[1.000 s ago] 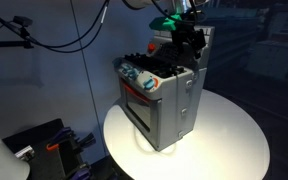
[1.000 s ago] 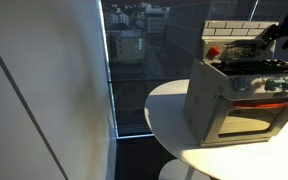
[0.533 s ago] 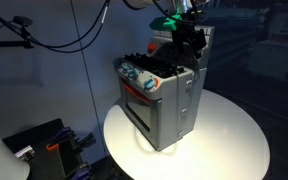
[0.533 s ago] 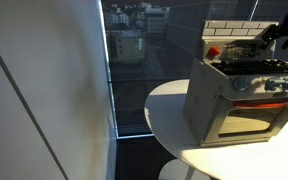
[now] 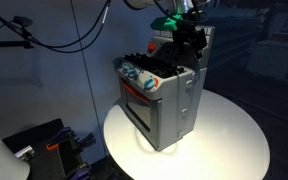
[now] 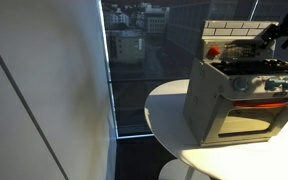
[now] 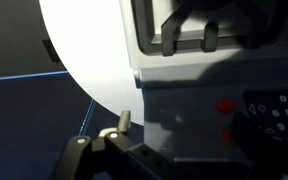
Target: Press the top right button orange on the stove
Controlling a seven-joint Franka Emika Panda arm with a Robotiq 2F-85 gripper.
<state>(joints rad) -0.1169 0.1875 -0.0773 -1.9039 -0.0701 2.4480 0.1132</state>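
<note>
The grey toy stove (image 5: 164,100) stands on a round white table (image 5: 229,135), with coloured knobs and a red-trimmed oven door at its front; it also shows in an exterior view (image 6: 239,100). My gripper (image 5: 189,40) hangs over the stove's back top, by the white brick panel, and it shows in an exterior view (image 6: 274,35). In the wrist view the stove fills the right half of the frame, with two red-orange buttons (image 7: 225,104) to the right. My gripper (image 7: 182,130) looks open and empty, just above that surface.
The round table's edge (image 6: 164,110) lies close around the stove. A dark window with city buildings (image 6: 134,45) is behind. Cables and camera stands (image 5: 24,40) hang beside the table, and equipment sits on the floor (image 5: 39,145).
</note>
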